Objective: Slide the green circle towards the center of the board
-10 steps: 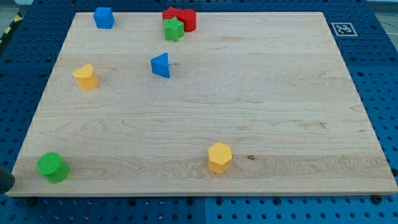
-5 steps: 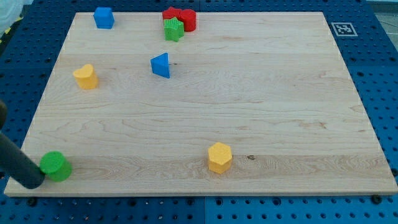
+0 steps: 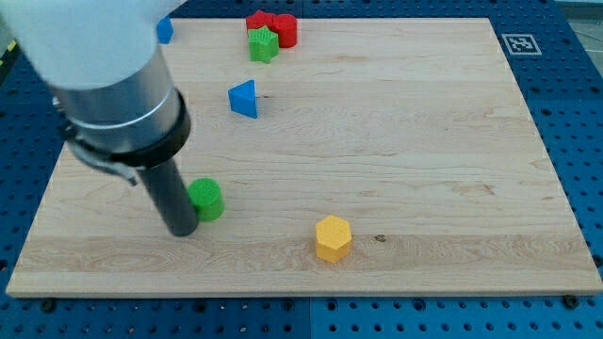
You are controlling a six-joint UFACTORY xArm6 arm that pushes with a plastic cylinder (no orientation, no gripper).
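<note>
Wooden board (image 3: 424,169): my tip (image 3: 182,230) touching green circle (image 3: 205,200), view's left.

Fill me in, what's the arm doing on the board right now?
I'm pushing the green circle toward the middle of the wooden board. My tip sits against the circle's side toward the view's left and bottom. The circle is left of and a bit below the board's center, so it has some way to go. The yellow hexagon, blue triangle, green star and red blocks lie apart from the push. The arm hides much of the view's upper left.
</note>
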